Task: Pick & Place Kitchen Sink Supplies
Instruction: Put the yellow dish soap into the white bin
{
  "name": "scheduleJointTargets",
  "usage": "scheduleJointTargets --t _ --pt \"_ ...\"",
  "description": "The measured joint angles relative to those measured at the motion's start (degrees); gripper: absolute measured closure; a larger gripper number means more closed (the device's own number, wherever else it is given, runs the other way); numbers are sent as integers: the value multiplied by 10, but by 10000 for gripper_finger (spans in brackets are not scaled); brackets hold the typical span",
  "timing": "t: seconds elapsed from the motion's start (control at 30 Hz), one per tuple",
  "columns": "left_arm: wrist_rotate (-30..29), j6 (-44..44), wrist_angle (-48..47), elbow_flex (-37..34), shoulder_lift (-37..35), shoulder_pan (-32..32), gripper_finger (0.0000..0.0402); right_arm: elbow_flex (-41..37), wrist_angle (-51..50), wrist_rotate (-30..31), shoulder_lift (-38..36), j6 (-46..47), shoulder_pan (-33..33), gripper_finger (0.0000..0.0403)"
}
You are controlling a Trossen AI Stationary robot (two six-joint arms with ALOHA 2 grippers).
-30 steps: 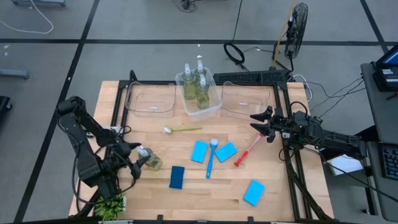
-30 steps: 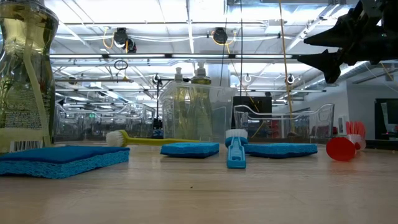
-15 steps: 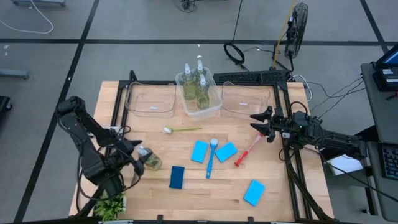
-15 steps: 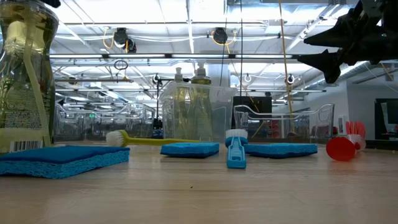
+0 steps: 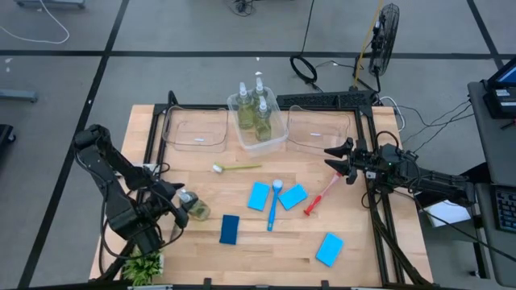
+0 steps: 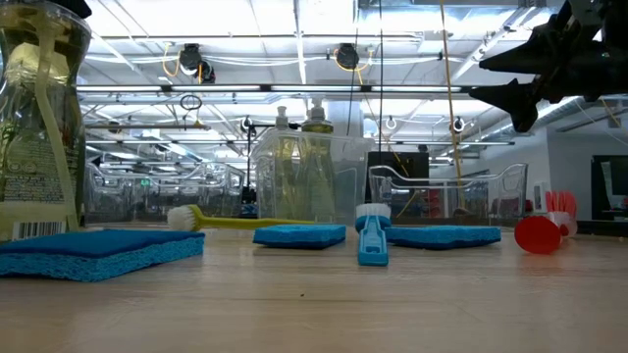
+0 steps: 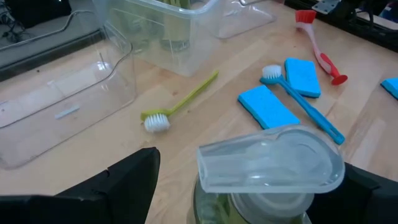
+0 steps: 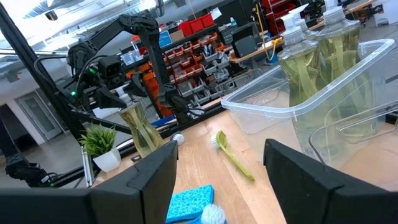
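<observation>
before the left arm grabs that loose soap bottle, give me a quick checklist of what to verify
1. Left gripper astride the loose bottle, fingers apart: ok.
2. Bottle upright on the table: ok.
3. Fingers touching the bottle: cannot tell.
4. Middle bin has room beside its three bottles: cannot tell.
5. Right gripper well away, hovering by the red brush: ok.
6. Green brush lies between bottle and bin, so lift clear of it: ok.
</observation>
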Motion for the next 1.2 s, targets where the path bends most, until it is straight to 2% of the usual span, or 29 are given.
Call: scheduleJointTargets --t 0.47,1.03,1.2 --pt "-2 -1 0 0 0 5 71 0 0 1 0 0 0 176" --pt "-10 21 12 0 0 19 236 0 0 1 0 0 0 177" --pt "-40 24 10 0 0 19 280 0 0 1 0 0 0 177"
